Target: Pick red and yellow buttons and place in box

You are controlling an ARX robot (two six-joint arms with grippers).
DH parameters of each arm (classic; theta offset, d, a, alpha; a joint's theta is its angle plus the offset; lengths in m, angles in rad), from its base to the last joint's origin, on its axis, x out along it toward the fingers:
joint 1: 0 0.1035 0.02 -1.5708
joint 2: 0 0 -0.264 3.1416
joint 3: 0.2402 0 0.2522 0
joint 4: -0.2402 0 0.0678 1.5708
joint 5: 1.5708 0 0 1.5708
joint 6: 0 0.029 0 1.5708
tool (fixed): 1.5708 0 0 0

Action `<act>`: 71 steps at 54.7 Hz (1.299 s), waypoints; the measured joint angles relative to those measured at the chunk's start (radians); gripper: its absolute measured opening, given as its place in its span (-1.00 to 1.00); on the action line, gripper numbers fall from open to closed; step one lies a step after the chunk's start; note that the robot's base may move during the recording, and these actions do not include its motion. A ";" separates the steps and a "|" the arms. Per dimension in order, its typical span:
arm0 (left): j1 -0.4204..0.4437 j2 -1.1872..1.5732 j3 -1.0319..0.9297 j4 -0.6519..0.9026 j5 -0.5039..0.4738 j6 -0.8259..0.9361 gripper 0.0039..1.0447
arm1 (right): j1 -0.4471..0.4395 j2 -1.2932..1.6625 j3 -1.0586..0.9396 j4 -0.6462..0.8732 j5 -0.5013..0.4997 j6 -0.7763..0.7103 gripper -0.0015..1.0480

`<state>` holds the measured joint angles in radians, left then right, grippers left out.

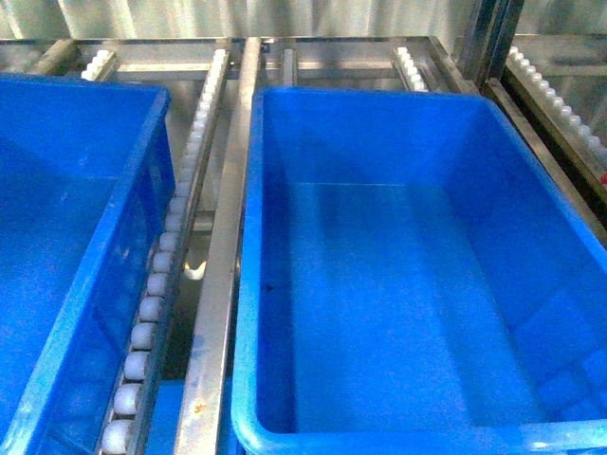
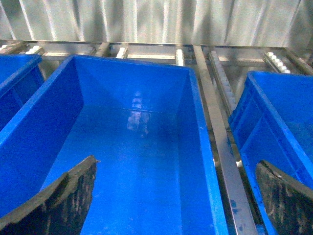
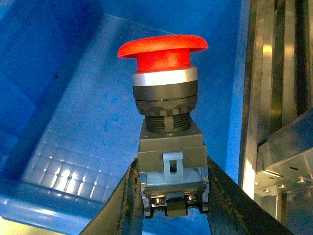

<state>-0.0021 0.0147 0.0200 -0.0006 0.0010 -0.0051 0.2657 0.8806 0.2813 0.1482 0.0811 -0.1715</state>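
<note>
Halfway there — clamping a red push-button (image 3: 164, 63) in right gripper (image 3: 172, 169) over blue bin (image 3: 83, 117); next, likely lowering and releasing inside. Left gripper (image 2: 176, 164) spread wide, empty.

no readable text, labels, or numbers

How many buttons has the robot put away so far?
None that show: the large glossy blue plastic box has a bare floor in the front view. In hand: the right gripper is shut on a red mushroom-capped push-button with a silver collar, held over blue plastic. The left gripper is open and empty. Left: releasing this one into the box; no other buttons are in view.
</note>
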 joint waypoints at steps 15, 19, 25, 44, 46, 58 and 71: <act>0.000 0.000 0.000 0.000 0.002 0.001 0.85 | 0.019 0.078 0.015 0.066 0.023 0.001 -0.50; 0.000 0.000 0.000 0.000 -0.001 0.000 0.85 | 0.016 0.116 0.026 0.086 0.006 0.001 -0.50; 0.000 0.000 0.000 0.000 -0.005 0.000 0.85 | 0.019 0.227 0.080 0.149 -0.051 -0.001 -0.50; 0.000 0.000 0.000 0.000 -0.001 0.000 0.85 | -0.074 0.763 0.407 0.258 -0.103 0.142 -0.50; 0.000 0.000 0.000 0.000 -0.001 0.000 0.85 | -0.072 0.796 0.427 0.258 -0.101 0.157 -0.50; 0.000 0.000 0.000 0.000 -0.001 0.001 0.85 | -0.064 0.982 0.551 0.262 -0.034 0.223 -0.50; 0.000 0.000 0.000 0.000 -0.001 0.000 0.85 | -0.068 1.129 0.686 0.240 0.028 0.292 -0.50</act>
<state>-0.0017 0.0147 0.0200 -0.0006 0.0002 -0.0048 0.1978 2.0098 0.9676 0.3882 0.1089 0.1204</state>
